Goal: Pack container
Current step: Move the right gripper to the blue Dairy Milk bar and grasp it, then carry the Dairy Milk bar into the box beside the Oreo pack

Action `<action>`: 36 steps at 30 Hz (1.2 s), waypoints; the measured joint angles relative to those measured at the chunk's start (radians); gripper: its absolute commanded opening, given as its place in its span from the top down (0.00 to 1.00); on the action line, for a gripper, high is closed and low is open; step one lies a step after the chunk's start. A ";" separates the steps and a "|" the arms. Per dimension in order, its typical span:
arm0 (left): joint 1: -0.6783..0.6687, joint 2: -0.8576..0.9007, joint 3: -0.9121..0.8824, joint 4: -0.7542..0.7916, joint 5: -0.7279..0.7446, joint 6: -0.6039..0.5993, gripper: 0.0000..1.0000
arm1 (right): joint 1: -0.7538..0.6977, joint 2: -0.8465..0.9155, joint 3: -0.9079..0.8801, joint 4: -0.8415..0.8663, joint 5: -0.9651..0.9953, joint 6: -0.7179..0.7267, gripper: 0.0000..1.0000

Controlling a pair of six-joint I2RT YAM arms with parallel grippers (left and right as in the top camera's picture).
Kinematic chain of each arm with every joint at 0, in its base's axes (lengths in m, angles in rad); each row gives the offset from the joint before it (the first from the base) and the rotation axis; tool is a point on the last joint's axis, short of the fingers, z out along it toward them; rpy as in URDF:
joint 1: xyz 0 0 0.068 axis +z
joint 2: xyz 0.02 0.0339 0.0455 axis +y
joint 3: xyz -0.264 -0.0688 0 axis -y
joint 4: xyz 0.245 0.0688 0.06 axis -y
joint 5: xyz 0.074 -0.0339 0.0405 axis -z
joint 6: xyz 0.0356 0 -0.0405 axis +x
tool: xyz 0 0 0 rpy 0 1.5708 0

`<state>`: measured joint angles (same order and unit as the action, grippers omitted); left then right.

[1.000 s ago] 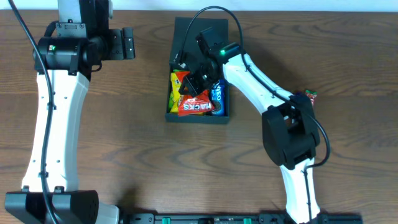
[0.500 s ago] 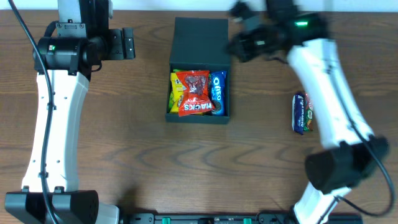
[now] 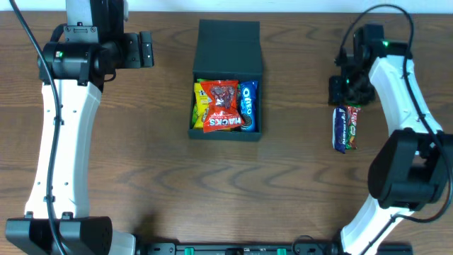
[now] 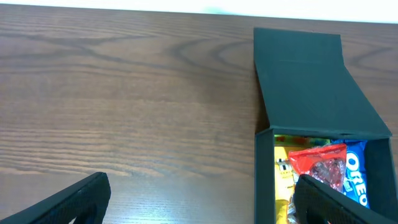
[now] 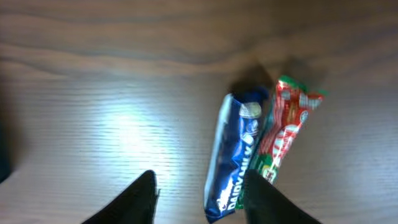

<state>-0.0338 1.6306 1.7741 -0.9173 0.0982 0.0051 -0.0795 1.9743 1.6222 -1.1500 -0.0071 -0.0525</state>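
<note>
Left gripper [image 3: 145, 49]: wide open, idle left of the container.
Container [image 3: 225, 134]: matte black square cardboard box, mid-table, lid back; red snack packet [image 3: 222, 106] now on top inside.
Right gripper [image 3: 347, 88]: open, empty; swung from the container to the blue wrapped bar [image 5: 239, 155] and red-green wrapped bar [image 5: 286, 130] well right of it.
Meaning: one drop looks done; these bars are probably next.

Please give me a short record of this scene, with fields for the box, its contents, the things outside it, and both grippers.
container: matte black square cardboard box, flap lid open and laid back
inside: red snack packet, blue Oreo packet, yellow packet
outside: blue wrapped bar and red-green wrapped bar, side by side on the wooden table
right gripper: open, empty, by one end of the bars
left gripper: open, empty, left of the box
</note>
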 measured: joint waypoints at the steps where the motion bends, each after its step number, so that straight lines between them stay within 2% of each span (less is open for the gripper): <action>1: 0.000 0.000 0.000 0.001 0.000 0.000 0.05 | -0.003 0.000 -0.024 0.014 0.005 0.003 0.44; 10: 0.000 0.000 0.000 0.000 0.000 0.000 0.05 | -0.003 0.000 -0.183 0.137 0.093 0.029 0.39; 19: 0.000 0.000 0.000 0.000 0.000 0.000 0.05 | -0.003 0.000 -0.298 0.256 0.122 0.046 0.39; 24: 0.000 0.000 0.000 0.001 0.000 0.000 0.05 | -0.003 0.000 -0.337 0.303 0.107 0.058 0.50; 25: 0.000 0.000 0.000 0.001 0.000 0.000 0.05 | -0.003 0.000 -0.341 0.306 0.103 0.058 0.54; 26: 0.000 0.000 0.000 0.001 0.000 0.000 0.05 | -0.003 0.000 -0.348 0.311 0.096 0.064 0.63; 28: 0.000 0.000 0.000 0.000 0.000 0.000 0.05 | -0.003 0.000 -0.351 0.311 0.089 0.072 0.71; 36: 0.000 0.000 0.000 0.001 0.000 0.000 0.05 | -0.003 0.000 -0.348 0.307 0.009 0.132 0.87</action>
<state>-0.0338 1.6302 1.7741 -0.9165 0.0982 0.0051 -0.0826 1.9743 1.2747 -0.8429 0.0017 0.0795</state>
